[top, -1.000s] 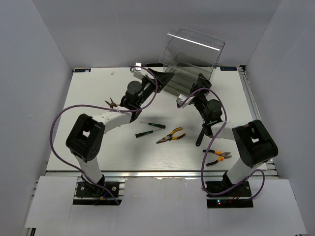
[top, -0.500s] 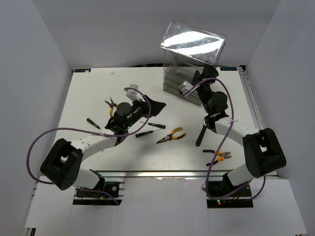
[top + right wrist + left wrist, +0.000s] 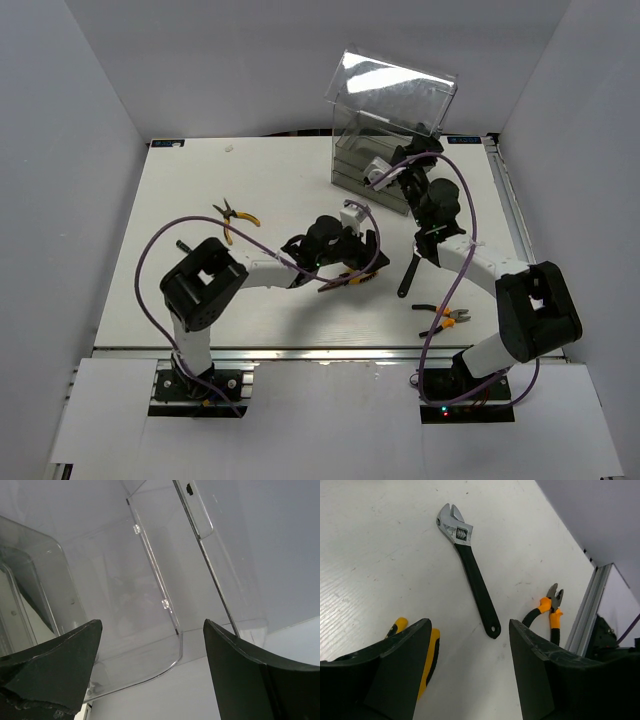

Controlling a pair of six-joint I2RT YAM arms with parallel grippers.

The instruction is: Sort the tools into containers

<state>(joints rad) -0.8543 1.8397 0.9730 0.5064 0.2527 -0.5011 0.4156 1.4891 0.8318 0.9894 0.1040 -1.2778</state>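
Top view: left gripper [image 3: 360,262] is low over mid-table, right above the yellow-handled pliers [image 3: 343,280]. I can't read its jaws from up here. The adjustable wrench [image 3: 408,275] lies just right of it on the table [image 3: 200,180], head toward the far side. The orange-black cutters [image 3: 445,318] are near the right arm's base, close to the wrench but apart from it. The small needle-nose pliers [image 3: 235,213] sit alone, just beyond the left forearm. The smoky clear cabinet [image 3: 392,100] stands at the far edge, right of centre. The right gripper [image 3: 408,160] is up at the cabinet's front by the drawer stack. Contact or not, I can't tell.

Left wrist: jaws apart, nothing between the fingers [image 3: 400,680]. The wrench lies ahead flat on the table, silver head away from me, handle end toward the gap. The cutters are beyond on the right, beside the aluminium rail [image 3: 585,610] and not touching the wrench. A yellow pliers handle pokes out under the finger on the picture's left. I can't tell whether the two are touching.

Right wrist: jaws spread wide, nothing gripped. Between the fingers [image 3: 50,670] there is only the cabinet's clear plastic, close up, with a rounded clear edge low in frame. Which drawer it is, I can't tell.
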